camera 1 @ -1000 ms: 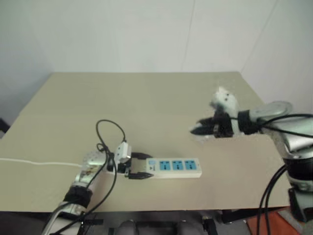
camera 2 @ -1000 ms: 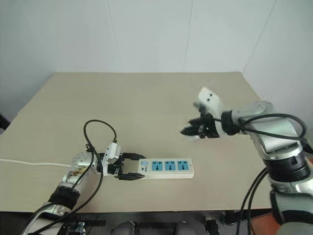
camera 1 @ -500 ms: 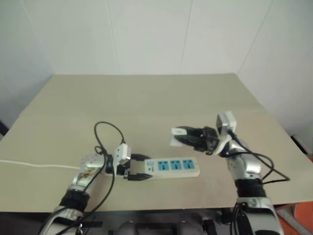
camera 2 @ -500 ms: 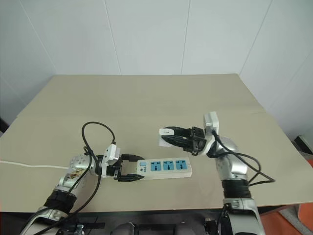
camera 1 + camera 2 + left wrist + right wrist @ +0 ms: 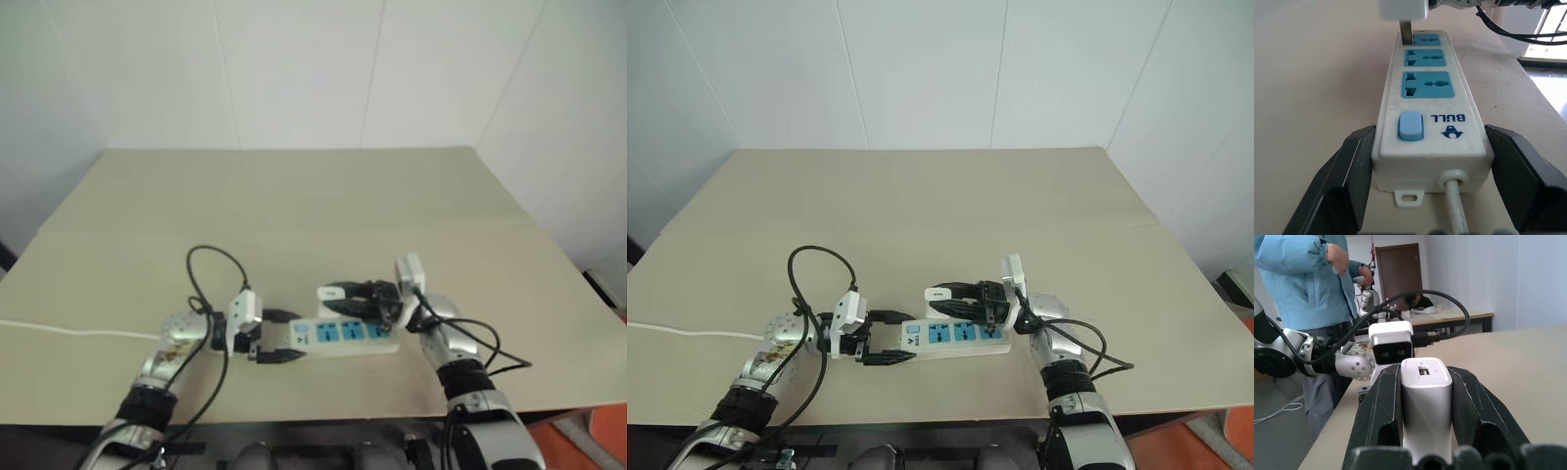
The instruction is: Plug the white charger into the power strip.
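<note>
A: Your right gripper [image 5: 955, 294] is clamped on the charger [image 5: 1403, 9], just above the power strip's [image 5: 1430, 112] socket nearest the switch. If the prongs [image 5: 1406, 33] miss the slots, you'll shove the strip.

B: Your left gripper's [image 5: 1430, 181] fingers [image 5: 1339, 188] bracket its switch end, holding it. The tan table [image 5: 294, 206] is otherwise bare; a person [image 5: 1308, 284] stands beyond it.

The power strip [image 5: 955, 335] is a long white bar lying flat on the tabletop [image 5: 921, 206], with three blue sockets in a row, a blue switch and a "BULL" mark at its cord end, where a thin white cord leaves it. The white charger [image 5: 1426, 404], a small boxy adapter, hangs just above the strip's socket nearest the switch, a metal prong pointing down toward it without being seated.
</note>
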You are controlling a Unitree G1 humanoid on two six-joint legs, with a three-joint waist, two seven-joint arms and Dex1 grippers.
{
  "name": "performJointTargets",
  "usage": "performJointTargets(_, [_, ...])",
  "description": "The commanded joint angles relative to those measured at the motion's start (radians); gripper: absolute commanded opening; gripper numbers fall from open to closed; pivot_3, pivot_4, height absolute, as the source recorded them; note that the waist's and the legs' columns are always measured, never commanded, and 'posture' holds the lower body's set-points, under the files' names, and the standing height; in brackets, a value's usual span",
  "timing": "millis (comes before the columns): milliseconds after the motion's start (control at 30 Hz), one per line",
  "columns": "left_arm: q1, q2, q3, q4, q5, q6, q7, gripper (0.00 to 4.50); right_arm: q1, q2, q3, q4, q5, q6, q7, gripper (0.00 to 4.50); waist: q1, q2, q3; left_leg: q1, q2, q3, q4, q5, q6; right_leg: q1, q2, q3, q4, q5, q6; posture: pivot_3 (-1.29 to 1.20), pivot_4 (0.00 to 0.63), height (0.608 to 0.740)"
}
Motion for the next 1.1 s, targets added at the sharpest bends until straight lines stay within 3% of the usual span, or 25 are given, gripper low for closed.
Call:
performJointTargets(33, [0.025,0.02,-0.016,0.005,0.023,0.018,0.006,3.21,-0.027,-0.002,0.001,0.013,-0.005,-0.037,0.025,1.11,0.0,0.0,0.0,0.0,0.0,0.0,0.0,0.0,0.0,0.0,0.0,0.0,0.0,0.0,0.0,0.0,0.15,0.74])
performJointTargets(1100, [0.016,0.032,-0.021,-0.008,0.011,0.037,-0.02,3.21,0.008,0.016,0.039,0.125,-0.099,-0.121,-0.01,1.11,-0.005,0.0,-0.001,0.003,0.0,0.0,-0.001,0.0,0.0,0.001,0.0,0.001,0.0,0.0,-0.001,0.0,0.15,0.74])
